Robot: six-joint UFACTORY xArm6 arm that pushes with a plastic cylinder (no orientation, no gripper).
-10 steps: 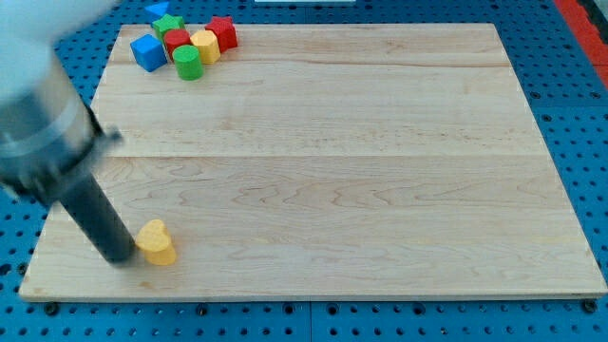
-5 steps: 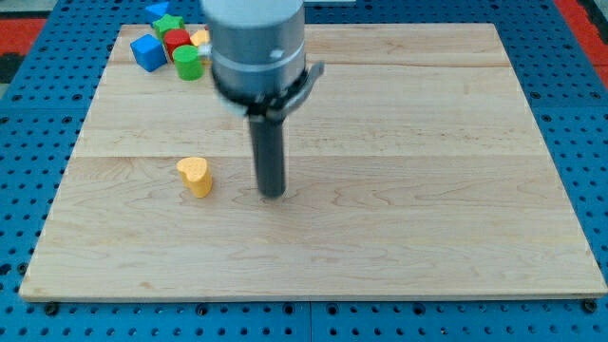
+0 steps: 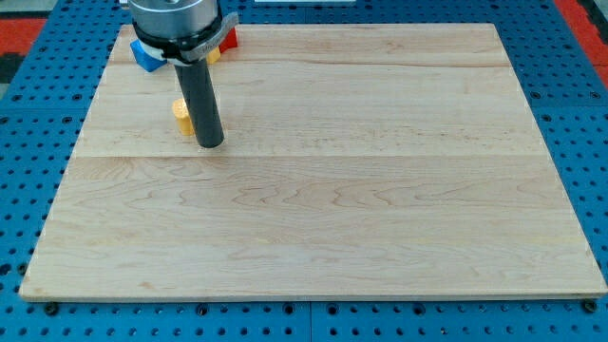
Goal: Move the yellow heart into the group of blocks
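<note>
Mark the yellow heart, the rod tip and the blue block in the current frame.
yellow heart [image 3: 180, 115]: camera view, on its visible left part beside the rod.
my tip [image 3: 210, 144]: camera view, on the rod's very bottom end, just right of the heart.
blue block [image 3: 144, 54]: camera view, on its exposed face under the arm.

Wood board [image 3: 380, 228] under my tip [image 3: 210, 144], mostly spreading to the view's right and bottom of it. Plank seam just below the tip, another above. Blue pegboard [image 3: 570, 104] rings the board. Red patches [image 3: 581, 13] in the far top corners.
</note>
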